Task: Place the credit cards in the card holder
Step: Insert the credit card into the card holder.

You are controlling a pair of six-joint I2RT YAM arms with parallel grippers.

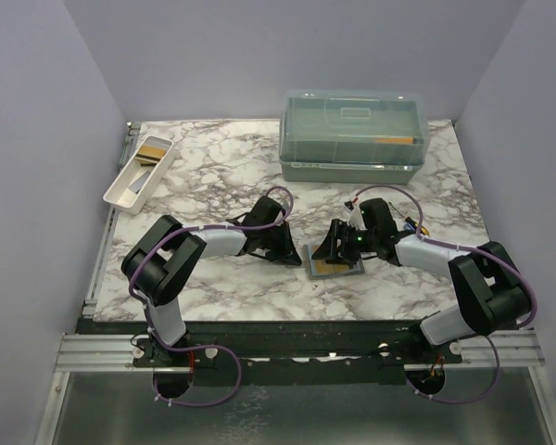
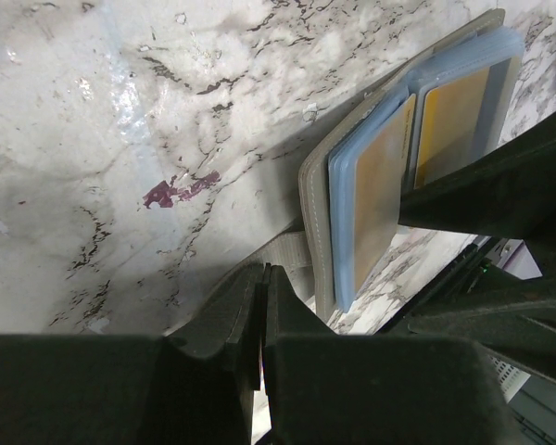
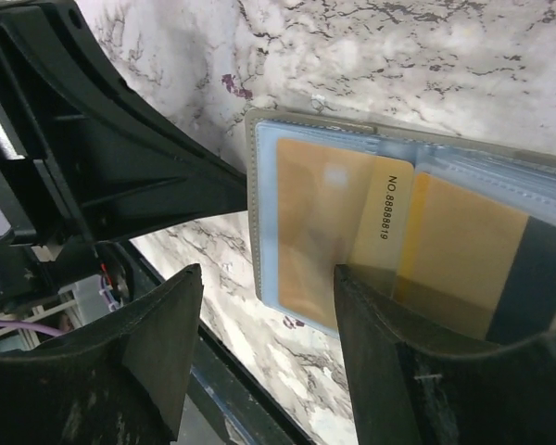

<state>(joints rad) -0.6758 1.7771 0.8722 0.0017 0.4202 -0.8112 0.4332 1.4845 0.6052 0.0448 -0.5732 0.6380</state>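
Note:
The card holder (image 1: 334,269) lies open on the marble table between both grippers, its blue-grey sleeves facing up. It also shows in the left wrist view (image 2: 317,195) and the right wrist view (image 3: 259,148). A gold-orange credit card (image 3: 315,222) sits under the left sleeve. A second gold card (image 3: 463,260) with a black stripe lies on the right page. My left gripper (image 2: 264,273) is shut on the holder's grey strap (image 2: 287,252) at its left edge. My right gripper (image 3: 267,278) is open just above the holder's near corner, one finger (image 3: 389,362) over the cards.
A long white tray (image 1: 120,190) at the back left holds a gold card (image 1: 153,146) and a dark one (image 1: 145,161). A big clear lidded box (image 1: 355,134) stands at the back. The table's near edge (image 1: 315,324) runs just below the holder.

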